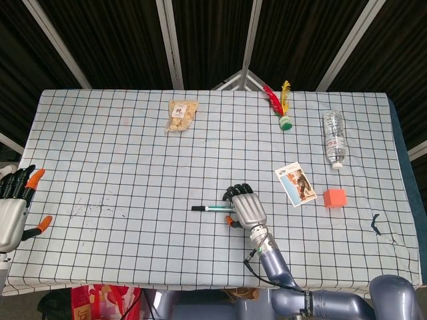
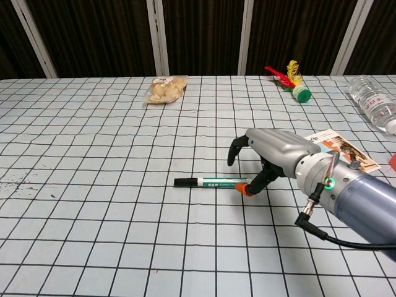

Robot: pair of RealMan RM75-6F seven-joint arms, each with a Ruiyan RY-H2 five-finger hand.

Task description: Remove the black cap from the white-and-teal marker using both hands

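The white-and-teal marker (image 1: 215, 209) (image 2: 219, 183) lies flat on the checked cloth near the front middle, its black cap (image 1: 199, 209) (image 2: 184, 182) pointing left. My right hand (image 1: 247, 208) (image 2: 272, 151) arches over the marker's right end. Its orange thumb tip touches the barrel in the chest view, while the other fingers curve down behind the marker with a gap between them and it. The marker still rests on the table. My left hand (image 1: 13, 200) hovers at the table's far left edge, fingers spread and holding nothing; the chest view does not show it.
At the back lie a snack bag (image 1: 181, 115) (image 2: 164, 88), a feathered shuttlecock (image 1: 281, 107) (image 2: 288, 77) and a water bottle (image 1: 334, 138) (image 2: 373, 101). A picture card (image 1: 296, 185) and an orange cube (image 1: 335, 197) sit right of my right hand.
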